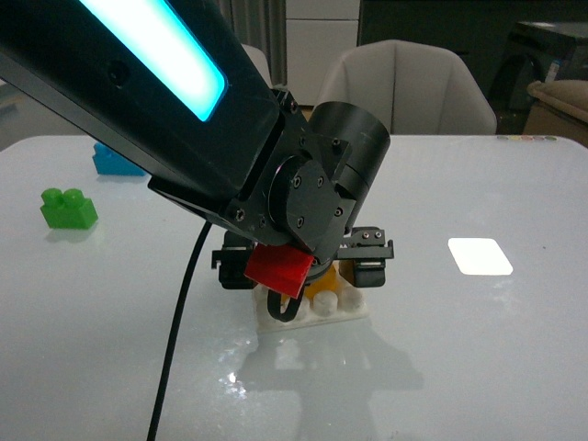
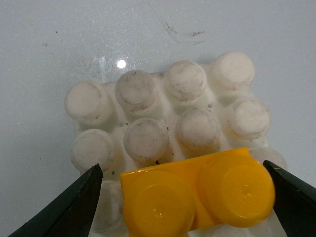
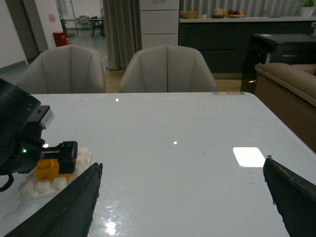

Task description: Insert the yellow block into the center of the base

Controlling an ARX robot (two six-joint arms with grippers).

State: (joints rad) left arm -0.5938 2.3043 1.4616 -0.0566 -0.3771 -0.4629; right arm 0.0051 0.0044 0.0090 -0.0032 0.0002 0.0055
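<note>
Two tools matter here: our left tool [image 2: 182,197] stands with its tips apart on either side of the yellow block [image 2: 197,195], which sits on the base [image 2: 168,123] near the desk's middle, seemingly on an inner row. We judge it should be seated squarely on the four centre studs. Our right tool [image 3: 182,197] hangs spread and empty. No writing is readable.

A glossy white table [image 1: 478,367] is seen carrying the things. The studded off-white base [image 1: 344,312] is set near its middle. A green brick [image 1: 68,208] and a blue brick [image 1: 115,162] are placed well apart from it at the far left, and a flat white rectangle [image 1: 480,256] is laid to the right.
</note>
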